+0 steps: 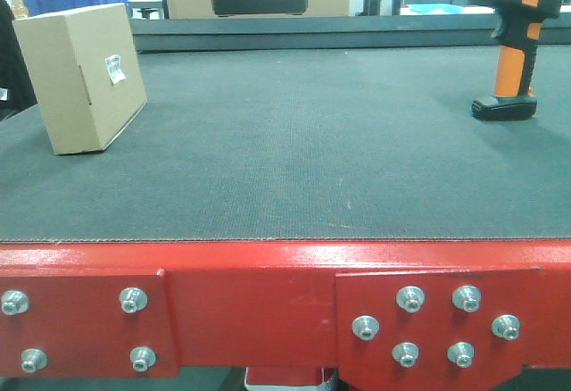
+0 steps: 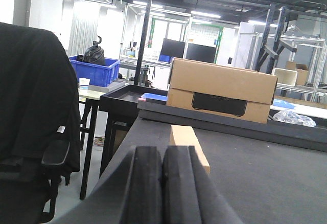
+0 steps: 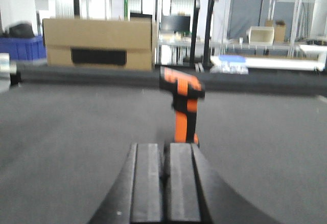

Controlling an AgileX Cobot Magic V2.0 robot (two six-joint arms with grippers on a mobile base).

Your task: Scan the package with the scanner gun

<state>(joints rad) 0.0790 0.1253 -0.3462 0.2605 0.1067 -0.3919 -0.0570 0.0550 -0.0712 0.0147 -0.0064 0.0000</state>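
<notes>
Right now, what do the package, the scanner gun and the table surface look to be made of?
Package: brown cardboard, matte, with a small white printed label that looks like paper.
Scanner gun: probably moulded plastic, black head and base, orange handle, slight sheen.
Table surface: dark grey woven-looking mat, fine ribbed texture, possibly fabric or rubber; the front edge is red painted metal with bolts.

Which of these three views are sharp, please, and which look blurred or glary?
Front-facing view: sharp, evenly lit, with the package and scanner gun crisp. Left wrist view: mostly clear, with bright ceiling lights and the left gripper soft up close. Right wrist view: blurred throughout, the scanner gun smeared and the background washed out.
</notes>
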